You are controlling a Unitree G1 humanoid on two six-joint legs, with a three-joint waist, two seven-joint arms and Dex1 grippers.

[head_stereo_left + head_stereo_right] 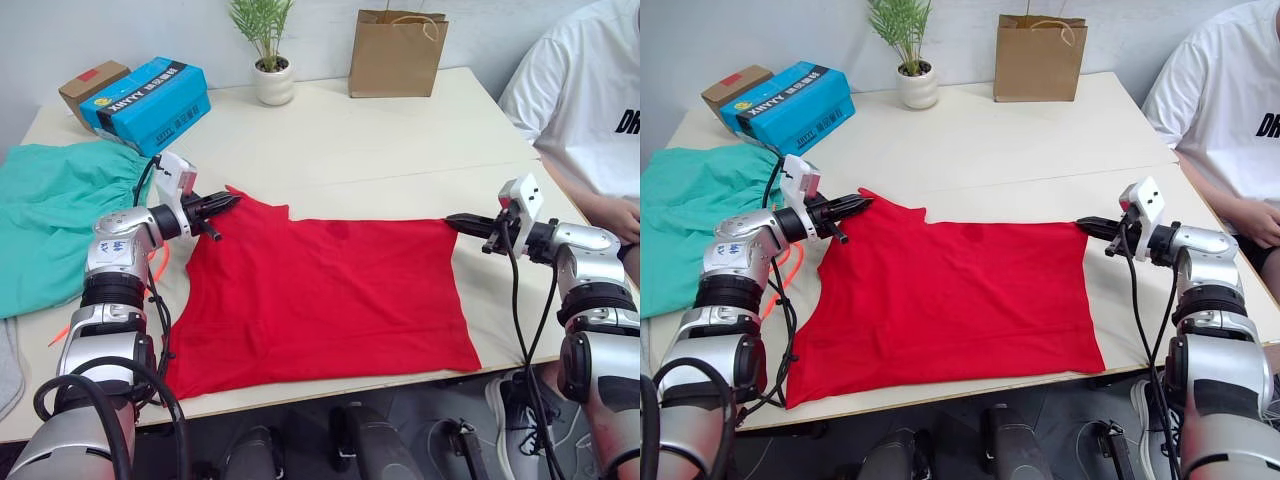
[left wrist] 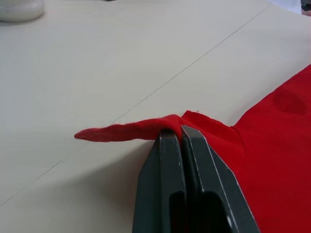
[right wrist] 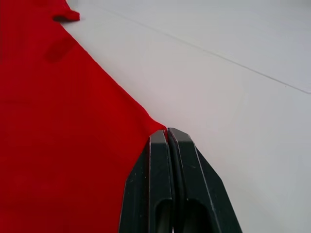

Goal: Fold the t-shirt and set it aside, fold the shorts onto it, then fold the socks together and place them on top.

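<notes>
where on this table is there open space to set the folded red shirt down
Bare table runs between the t-shirt and the plant pot and paper bag. A narrower strip lies right of the shirt. The left side is crowded by the shorts and boxes.

Between my black fingers [image 2: 182,145] lies a plain bright red t-shirt [image 1: 330,295], teal-green shorts [image 1: 50,215] and orange-pink drawstring [image 1: 155,265] beside it.
</notes>
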